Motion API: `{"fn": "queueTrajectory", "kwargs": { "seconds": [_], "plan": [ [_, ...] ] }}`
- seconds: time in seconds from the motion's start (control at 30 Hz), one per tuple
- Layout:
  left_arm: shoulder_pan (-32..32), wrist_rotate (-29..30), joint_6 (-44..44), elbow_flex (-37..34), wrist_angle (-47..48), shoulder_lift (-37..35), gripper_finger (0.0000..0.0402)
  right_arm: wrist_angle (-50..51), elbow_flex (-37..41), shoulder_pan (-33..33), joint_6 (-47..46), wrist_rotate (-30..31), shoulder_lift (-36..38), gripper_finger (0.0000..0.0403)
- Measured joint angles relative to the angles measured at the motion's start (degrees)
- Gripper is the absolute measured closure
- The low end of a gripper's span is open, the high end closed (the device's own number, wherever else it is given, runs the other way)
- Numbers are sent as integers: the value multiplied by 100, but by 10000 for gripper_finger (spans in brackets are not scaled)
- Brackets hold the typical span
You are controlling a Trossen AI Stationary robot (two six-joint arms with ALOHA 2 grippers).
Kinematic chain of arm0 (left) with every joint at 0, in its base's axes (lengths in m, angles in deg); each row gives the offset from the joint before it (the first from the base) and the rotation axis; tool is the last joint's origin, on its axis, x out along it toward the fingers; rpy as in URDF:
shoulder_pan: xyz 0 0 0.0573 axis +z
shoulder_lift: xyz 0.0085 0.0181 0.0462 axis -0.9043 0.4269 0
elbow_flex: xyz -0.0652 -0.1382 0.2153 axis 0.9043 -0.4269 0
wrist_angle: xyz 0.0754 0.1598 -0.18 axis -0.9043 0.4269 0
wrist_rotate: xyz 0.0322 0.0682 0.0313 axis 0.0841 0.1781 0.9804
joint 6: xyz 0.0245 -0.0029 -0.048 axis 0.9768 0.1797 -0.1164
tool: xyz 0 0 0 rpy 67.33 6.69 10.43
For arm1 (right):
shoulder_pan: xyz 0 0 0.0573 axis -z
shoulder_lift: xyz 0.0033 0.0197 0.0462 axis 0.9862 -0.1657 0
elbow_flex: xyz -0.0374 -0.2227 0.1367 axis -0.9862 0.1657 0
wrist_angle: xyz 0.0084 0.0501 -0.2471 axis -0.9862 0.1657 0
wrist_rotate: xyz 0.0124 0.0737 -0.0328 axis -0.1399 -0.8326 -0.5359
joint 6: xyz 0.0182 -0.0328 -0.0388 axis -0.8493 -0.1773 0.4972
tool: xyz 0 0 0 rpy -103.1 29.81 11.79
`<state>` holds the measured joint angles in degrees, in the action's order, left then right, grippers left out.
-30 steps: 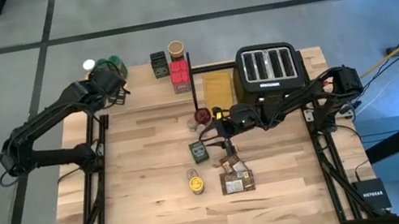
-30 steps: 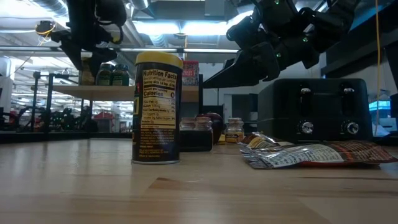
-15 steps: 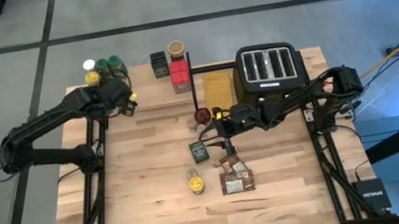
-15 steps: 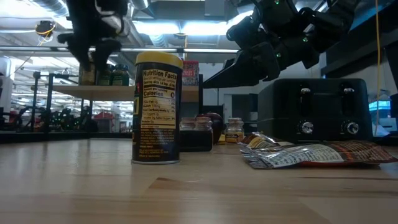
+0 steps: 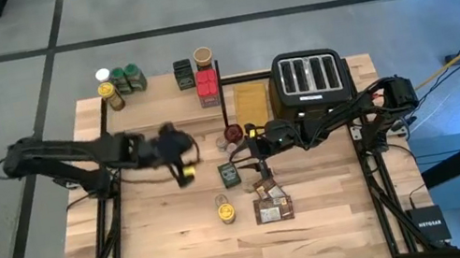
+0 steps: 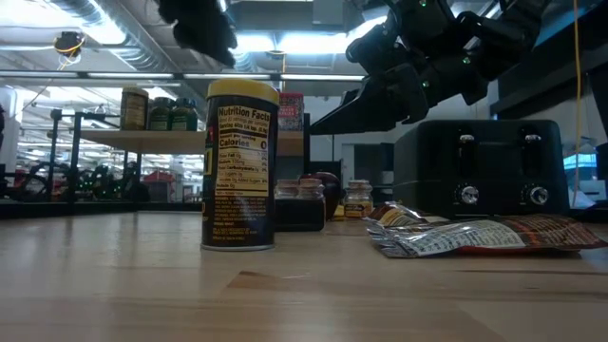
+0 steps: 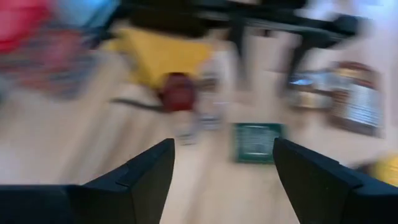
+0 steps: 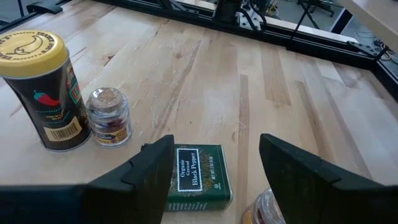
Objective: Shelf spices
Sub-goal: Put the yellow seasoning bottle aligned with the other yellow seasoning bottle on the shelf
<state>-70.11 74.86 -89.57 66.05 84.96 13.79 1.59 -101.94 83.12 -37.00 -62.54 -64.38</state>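
Note:
The shelf (image 5: pixel 165 107) runs along the table's far left and carries several spices, among them a yellow-lidded jar (image 5: pixel 111 94), green-lidded jars (image 5: pixel 130 76) and red boxes (image 5: pixel 207 86). More spices stand on the tabletop: a green pepper tin (image 5: pixel 231 173), a yellow-lidded jar (image 5: pixel 225 210), brown packets (image 5: pixel 272 203). My left gripper (image 5: pixel 186 172) hangs open over the table's middle, left of the tin (image 7: pixel 258 142), nothing between its fingers. My right gripper (image 8: pixel 216 163) is open just above and right of the tin (image 8: pixel 199 175).
A black toaster (image 5: pixel 311 77) stands at the far right, with a tan-yellow board (image 5: pixel 251 101) beside it. A dark red knob (image 5: pixel 233 133) and small glass jars (image 8: pixel 109 116) sit near the tin. Bare wood lies along the table's near and left parts.
My left gripper has swung away from the shelf's left end toward the table's middle and near side, turning as it went, and stays open. The yellow-lidded jar it hung over stays standing on the shelf. My right arm has kept still.

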Motion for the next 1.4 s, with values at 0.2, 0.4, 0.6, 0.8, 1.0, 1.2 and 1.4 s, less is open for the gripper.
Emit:
{"fn": "queueTrajectory", "kwargs": {
  "seconds": [0.2,0.4,0.6,0.8,1.0,1.2,1.4],
  "plan": [
    [-673,-778,-162,-8,-846,783,137,2,0,-2,-4,0,0,162],
    [-892,-1479,-478,-9,-1922,1333,137,9,0,-4,-180,-269,0,162],
    [-932,-2168,-698,-7,-2296,1541,136,4,0,-134,-198,-649,0,162],
    [-1184,-2207,-737,-4,-2225,1671,136,-49,0,-395,-38,-428,0,162],
    [-1496,-1820,-119,-4,-2228,2148,136,-85,0,-378,-35,-391,0,162],
    [-1542,-1564,114,-4,-2205,2414,136,-83,0,-378,-37,-391,0,162],
    [-1542,-1405,115,-4,-2013,2421,137,-83,0,-378,-39,-389,0,162]
  ]
}}
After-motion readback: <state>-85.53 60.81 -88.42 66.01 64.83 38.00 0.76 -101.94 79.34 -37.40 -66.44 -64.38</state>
